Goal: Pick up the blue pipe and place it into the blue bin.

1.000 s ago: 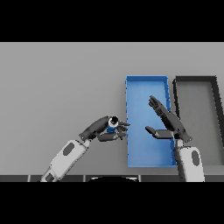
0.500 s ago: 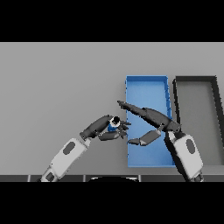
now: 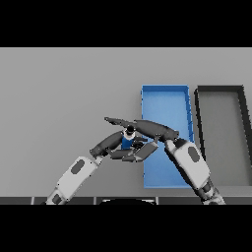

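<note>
Both hands are crowding around the blue pipe (image 3: 127, 141) just off the blue bin's (image 3: 165, 101) left wall, above the grey table (image 3: 64, 93). The left hand (image 3: 114, 142) is curling round the pipe from its 9 o'clock side; the right hand (image 3: 147, 129) is reaching across with fingers straight, stretched behind the pipe's pale top, the thumb on the near side. The pipe seems to be standing roughly upright, though it is mostly hidden. The bin is lying at the pipe's 3 o'clock, very near. A dark bin (image 3: 221, 98) is sitting further right.

A dark bin (image 3: 219, 137) sits on the grey table (image 3: 64, 98).
</note>
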Available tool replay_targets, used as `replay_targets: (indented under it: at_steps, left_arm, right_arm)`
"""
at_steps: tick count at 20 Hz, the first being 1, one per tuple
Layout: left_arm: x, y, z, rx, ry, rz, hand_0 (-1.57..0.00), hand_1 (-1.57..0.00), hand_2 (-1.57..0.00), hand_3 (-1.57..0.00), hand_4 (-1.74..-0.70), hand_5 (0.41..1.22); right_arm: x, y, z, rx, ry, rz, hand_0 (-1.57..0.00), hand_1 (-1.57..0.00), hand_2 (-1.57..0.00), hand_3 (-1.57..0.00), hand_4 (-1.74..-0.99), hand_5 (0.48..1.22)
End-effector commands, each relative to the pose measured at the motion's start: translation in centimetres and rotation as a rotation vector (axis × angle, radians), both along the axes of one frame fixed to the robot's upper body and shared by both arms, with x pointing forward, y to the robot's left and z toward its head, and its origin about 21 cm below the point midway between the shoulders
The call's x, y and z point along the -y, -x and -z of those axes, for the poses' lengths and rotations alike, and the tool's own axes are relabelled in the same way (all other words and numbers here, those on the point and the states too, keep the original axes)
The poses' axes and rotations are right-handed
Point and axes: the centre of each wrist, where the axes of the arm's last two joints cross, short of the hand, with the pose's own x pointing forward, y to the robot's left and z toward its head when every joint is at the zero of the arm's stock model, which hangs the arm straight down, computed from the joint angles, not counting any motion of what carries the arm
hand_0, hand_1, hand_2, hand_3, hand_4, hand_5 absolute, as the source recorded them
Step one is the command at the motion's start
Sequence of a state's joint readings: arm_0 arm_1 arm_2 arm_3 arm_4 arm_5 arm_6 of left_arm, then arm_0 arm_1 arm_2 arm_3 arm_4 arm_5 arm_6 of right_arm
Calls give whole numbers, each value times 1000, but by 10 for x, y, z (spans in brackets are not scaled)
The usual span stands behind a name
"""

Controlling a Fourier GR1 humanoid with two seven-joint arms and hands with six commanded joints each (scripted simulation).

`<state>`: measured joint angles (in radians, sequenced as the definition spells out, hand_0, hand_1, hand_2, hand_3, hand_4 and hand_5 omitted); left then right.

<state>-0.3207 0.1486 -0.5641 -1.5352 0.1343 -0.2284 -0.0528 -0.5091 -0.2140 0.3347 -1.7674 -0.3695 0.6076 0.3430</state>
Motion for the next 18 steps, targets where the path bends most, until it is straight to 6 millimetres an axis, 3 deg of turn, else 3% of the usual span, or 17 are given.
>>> replay_targets:
  at_steps: [1,3,4,5,6,7,9,10,14,18]
  left_arm:
    - [-1,-1,-1,1,-4,-7,-1571,-1571,-1571,-1550,-1499,1221]
    - [-1,-2,-3,0,-16,-16,-1571,-1571,-1571,-1557,-1473,1221]
    - [-2,1,-1,-15,-22,-17,-1571,-1571,-1571,-1560,-1525,1221]
    - [-2,2,0,-2,-16,-8,-1571,-1571,-1571,-1284,-1568,1221]
    - [3,1,-3,10,-67,-28,-1571,-1571,-1571,-1190,-1603,1221]
    - [0,-1,-7,43,-118,-34,-1571,-1527,-1571,-1119,-1630,1221]
    - [-6,1,-10,56,-105,-36,-1571,-1543,-1571,-1211,-1665,1221]
    - [-4,0,-9,47,-83,-43,-1571,-1548,-1571,-1283,-1680,1221]
    - [-3,1,-4,17,6,-19,-1571,-1562,-1571,-1453,-1716,1221]
    - [-2,-4,-4,25,-13,-24,-1571,-1567,-1571,-1523,-1727,1221]
  right_arm:
    - [-4,-5,1,-2,3,-5,1,1,1,1,-1208,506]
    - [-10,-7,2,-13,-1,-36,1,1,-9,1,-1210,498]
    - [-17,-7,1,-17,4,-51,-17,-34,-54,-26,-1236,493]
    - [-22,-9,0,-16,26,-64,-107,-140,-160,-116,-1291,483]
    - [-28,-11,-2,-6,33,-80,-264,-299,-308,-252,-1348,477]
    - [-32,-11,-3,2,32,-101,-475,-487,-492,-516,-1365,477]
    - [-39,-13,-5,1,9,-128,-869,-877,-881,-775,-1486,516]
    - [-41,-13,-4,-10,-11,-133,-1010,-1016,-1019,-880,-1527,570]
    - [-42,-13,-2,-27,-42,-151,-1341,-1344,-1345,-1288,-1445,923]
    - [-40,-8,-2,42,-19,-172,-1477,-1478,-1478,-1455,-1445,1099]
